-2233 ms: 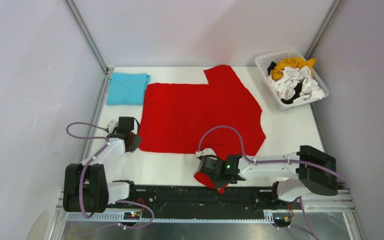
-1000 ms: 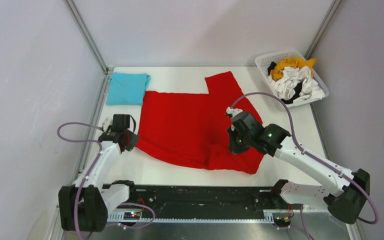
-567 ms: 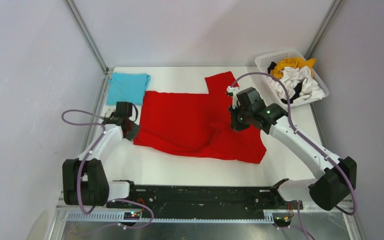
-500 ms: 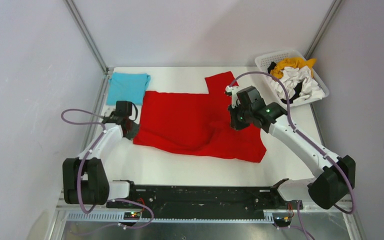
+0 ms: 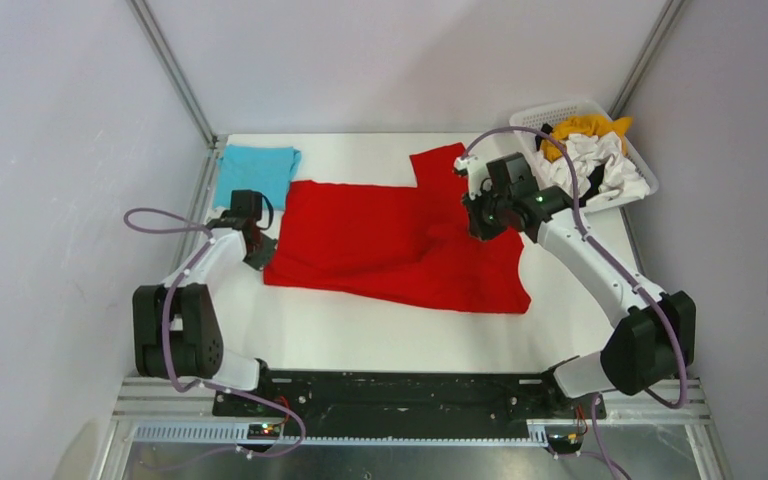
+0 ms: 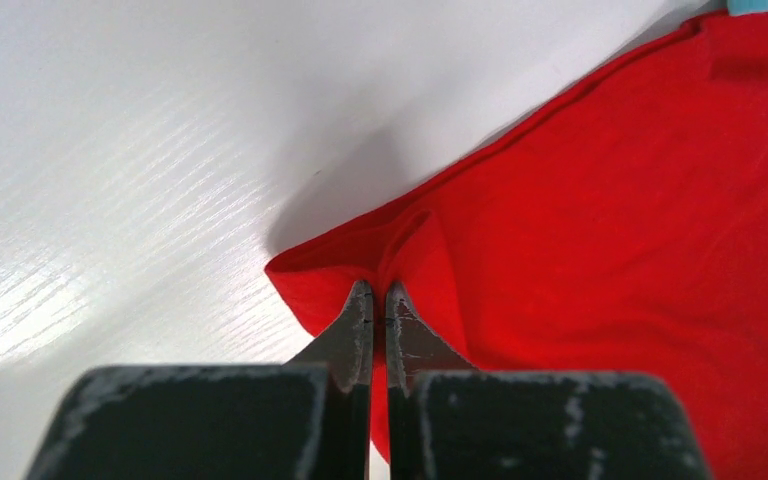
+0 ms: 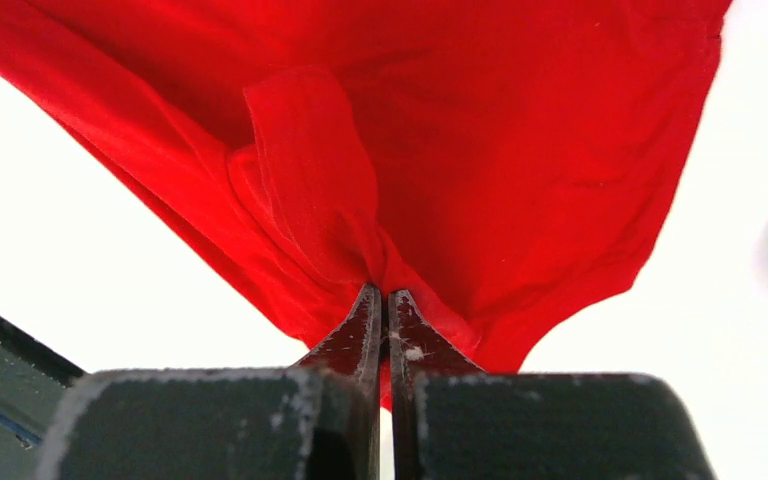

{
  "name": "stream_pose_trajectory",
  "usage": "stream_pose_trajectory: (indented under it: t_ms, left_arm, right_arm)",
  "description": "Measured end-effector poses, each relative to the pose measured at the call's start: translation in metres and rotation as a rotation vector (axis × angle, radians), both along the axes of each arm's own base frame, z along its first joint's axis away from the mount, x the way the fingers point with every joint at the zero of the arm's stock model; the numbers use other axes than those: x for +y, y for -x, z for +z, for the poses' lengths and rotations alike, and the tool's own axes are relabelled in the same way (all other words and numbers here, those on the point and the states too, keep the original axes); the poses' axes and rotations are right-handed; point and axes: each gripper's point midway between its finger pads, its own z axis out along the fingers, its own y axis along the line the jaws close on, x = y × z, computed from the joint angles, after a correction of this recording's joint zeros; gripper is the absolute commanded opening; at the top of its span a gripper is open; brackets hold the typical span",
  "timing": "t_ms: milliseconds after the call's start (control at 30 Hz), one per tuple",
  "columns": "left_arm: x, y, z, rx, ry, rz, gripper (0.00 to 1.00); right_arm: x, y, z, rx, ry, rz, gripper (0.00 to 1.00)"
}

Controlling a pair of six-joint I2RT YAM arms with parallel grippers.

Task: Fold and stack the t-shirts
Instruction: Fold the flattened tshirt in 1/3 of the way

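White table [image 5: 360,340]: left pincer [image 6: 378,302], right pincer [image 7: 382,298] pinch rumpled red t-shirt [image 5: 360,240].

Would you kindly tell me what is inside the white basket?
The basket holds a crumpled orange-yellow shirt, white shirts and a black one; anything beneath that heap is covered.

Left tool [image 6: 378,295], right tool [image 7: 381,297]: both closed.
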Motion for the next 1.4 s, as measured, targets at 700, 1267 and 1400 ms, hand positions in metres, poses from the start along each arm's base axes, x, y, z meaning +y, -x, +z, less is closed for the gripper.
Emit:
stream_pose_trajectory:
  t_ms: [700,1267,1400]
  left_arm:
    - [0.006,-0.029,-0.020,0.069,-0.015,0.005,0.00]
    - [0.006,-0.068,-0.004,0.022,-0.017,-0.030,1.00]
    - [0.007,-0.080,0.023,-0.054,-0.025,-0.038,1.00]
  right_arm:
    - [-0.027,-0.038,-0.008,-0.006,0.041,-0.002,0.00]
    - [-0.019,-0.113,-0.052,0.044,0.050,-0.097,0.93]
    - [-0.032,-0.148,-0.049,-0.011,0.078,-0.264,0.99]
